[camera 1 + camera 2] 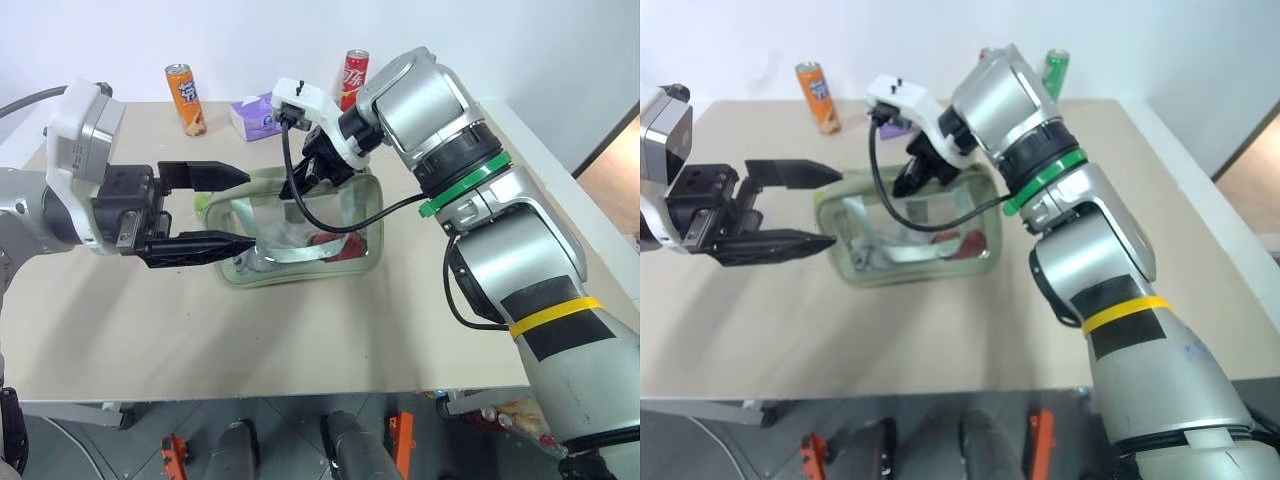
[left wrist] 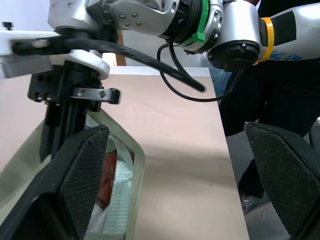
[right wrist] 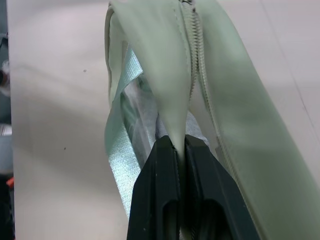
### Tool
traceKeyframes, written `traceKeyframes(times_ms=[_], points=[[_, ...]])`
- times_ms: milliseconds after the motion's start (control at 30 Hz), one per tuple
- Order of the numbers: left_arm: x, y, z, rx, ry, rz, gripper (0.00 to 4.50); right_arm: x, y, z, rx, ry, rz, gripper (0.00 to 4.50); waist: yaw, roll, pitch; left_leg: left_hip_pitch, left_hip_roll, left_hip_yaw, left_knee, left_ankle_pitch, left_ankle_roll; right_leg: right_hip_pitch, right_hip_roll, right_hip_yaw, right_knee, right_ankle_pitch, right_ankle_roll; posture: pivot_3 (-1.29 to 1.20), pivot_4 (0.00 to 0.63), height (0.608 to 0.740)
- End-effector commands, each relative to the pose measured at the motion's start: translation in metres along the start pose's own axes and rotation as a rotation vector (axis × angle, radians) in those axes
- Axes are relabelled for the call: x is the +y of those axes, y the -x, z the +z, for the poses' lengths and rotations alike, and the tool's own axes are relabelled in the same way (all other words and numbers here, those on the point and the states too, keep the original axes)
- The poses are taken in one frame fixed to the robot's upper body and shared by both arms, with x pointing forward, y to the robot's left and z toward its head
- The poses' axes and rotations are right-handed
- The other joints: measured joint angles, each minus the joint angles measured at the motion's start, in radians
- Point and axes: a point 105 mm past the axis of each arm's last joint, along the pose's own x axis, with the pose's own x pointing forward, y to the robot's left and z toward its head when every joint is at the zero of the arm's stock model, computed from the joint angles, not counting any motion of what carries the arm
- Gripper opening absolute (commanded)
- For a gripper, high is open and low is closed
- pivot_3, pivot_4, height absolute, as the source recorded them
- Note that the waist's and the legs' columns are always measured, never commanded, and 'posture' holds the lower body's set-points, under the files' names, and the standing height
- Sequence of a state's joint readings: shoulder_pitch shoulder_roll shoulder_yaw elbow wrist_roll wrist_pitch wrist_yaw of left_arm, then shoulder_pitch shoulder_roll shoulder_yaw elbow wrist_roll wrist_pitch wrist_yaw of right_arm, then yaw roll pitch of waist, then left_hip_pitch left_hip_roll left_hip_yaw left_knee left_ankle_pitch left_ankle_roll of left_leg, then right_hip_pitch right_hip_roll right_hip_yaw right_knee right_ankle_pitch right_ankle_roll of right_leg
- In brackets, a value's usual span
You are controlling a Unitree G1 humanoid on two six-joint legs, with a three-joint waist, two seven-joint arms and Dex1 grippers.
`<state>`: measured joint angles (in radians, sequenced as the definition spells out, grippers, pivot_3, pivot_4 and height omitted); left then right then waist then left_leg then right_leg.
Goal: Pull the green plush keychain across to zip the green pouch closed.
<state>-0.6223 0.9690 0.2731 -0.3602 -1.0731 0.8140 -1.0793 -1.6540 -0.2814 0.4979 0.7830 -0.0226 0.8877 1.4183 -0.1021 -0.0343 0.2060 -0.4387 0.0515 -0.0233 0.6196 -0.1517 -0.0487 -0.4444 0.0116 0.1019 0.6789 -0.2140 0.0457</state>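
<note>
The green pouch (image 1: 300, 250) lies mid-table, its clear side window facing me and its top gaping open. My right gripper (image 3: 175, 142) reaches down from the right and is shut on a fold of the pouch's pale fabric, right beside the zipper teeth (image 3: 196, 60). My left gripper (image 1: 250, 208) hovers level at the pouch's left end, open, its fingertips either side of that end with nothing held between them. A scrap of lime green, likely the green plush keychain (image 1: 203, 203), peeks out behind the left fingers; the rest is hidden.
An orange can (image 1: 186, 98), a purple tissue pack (image 1: 255, 118) and a red can (image 1: 354, 72) stand along the table's far edge, with a green can (image 1: 1056, 70) behind my right arm. The right arm's black cable (image 1: 330, 225) loops over the pouch.
</note>
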Motion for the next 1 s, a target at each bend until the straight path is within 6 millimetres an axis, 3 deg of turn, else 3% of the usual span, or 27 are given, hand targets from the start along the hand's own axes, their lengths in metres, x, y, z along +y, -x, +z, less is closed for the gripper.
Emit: traceKeyframes(times_ms=[33,100,400,633,733,867,1000], points=[[-0.005,0.002,0.008,-0.011,-0.04,0.006,4.5,0.009,0.007,0.017,-0.06,0.027,0.03,0.02,-0.002,0.0,0.0,0.0,0.0,0.0,0.0,0.0,0.0,0.0,0.0,0.0,0.0,0.0,0.0,0.0,0.15,0.74],[-0.005,0.003,0.008,-0.01,-0.039,0.01,4.5,0.013,0.012,0.018,-0.076,0.047,0.062,0.02,-0.002,0.0,0.0,0.001,0.0,0.0,0.0,0.0,0.0,0.0,0.0,0.0,0.001,0.0,0.0,0.0,0.15,0.74],[-0.004,0.003,0.008,-0.012,-0.038,0.016,4.5,0.035,0.047,0.017,-0.18,0.166,0.184,2.91,-0.001,0.0,0.0,0.0,0.0,-0.003,-0.001,0.0,0.0,0.0,0.0,-0.003,0.001,-0.002,-0.001,0.0,0.15,0.74],[-0.003,0.006,0.008,-0.015,-0.037,0.023,4.5,0.043,0.123,0.024,-0.442,0.318,0.181,2.91,-0.001,0.0,0.0,0.0,0.0,-0.004,-0.001,0.0,0.0,0.001,0.0,-0.004,0.001,-0.003,-0.001,0.0,0.15,0.74],[-0.001,0.011,0.008,-0.009,-0.032,0.049,4.5,0.038,0.148,-0.002,-0.461,0.361,0.11,2.91,0.002,0.0,0.0,0.0,0.0,-0.004,-0.001,0.0,0.0,0.001,0.0,-0.004,0.001,-0.006,-0.005,0.0,0.15,0.74],[0.002,0.019,0.007,-0.017,-0.018,0.092,4.5,0.001,0.138,-0.083,-0.22,0.334,-0.1,2.91,0.002,-0.004,-0.002,0.002,0.0,-0.004,-0.001,-0.001,-0.001,0.003,0.0,-0.004,0.001,-0.008,-0.006,0.0,0.15,0.74],[0.004,0.025,-0.001,0.009,0.008,0.121,4.5,-0.002,0.13,-0.114,-0.162,0.276,-0.124,2.91,-0.004,0.004,0.002,0.003,0.0,0.003,0.0,-0.001,-0.001,0.0,-0.001,0.002,0.003,-0.005,-0.005,0.0,0.15,0.74]])
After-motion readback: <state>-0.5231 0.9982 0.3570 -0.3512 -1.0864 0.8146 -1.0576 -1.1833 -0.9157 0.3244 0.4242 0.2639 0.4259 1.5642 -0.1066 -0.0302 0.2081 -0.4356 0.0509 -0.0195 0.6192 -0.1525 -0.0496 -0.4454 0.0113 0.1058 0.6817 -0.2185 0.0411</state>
